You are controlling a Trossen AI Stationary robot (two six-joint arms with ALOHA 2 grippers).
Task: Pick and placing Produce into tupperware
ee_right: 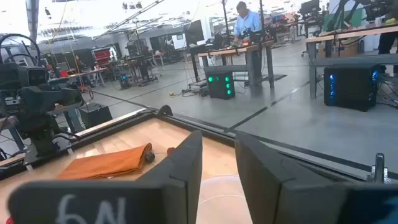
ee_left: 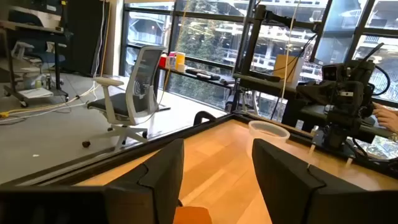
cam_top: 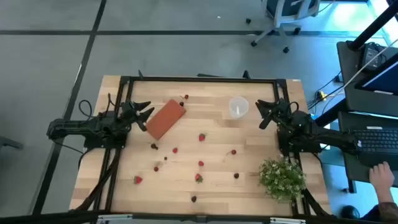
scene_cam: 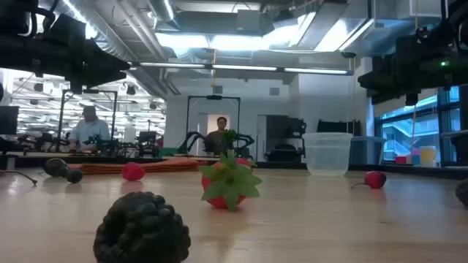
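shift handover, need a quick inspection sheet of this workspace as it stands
surface: wooden table with a black frame.
job's things: translucent cup upright on the far side, looks empty; berries scattered over the wood, none in the cup.
clutter: orange-brown folded cloth near the left arm; bushy green plant near the right arm.
grippers: left gripper open, empty, beside the cloth; right gripper open with a narrow gap, empty, beside the cup.
cables: one runs across the floor by an office chair.
surroundings: a person's hand at a keyboard beside the table.

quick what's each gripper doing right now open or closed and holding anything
Left gripper: open, holding nothing, above the table's left side.
Right gripper: open, holding nothing, near the cup.
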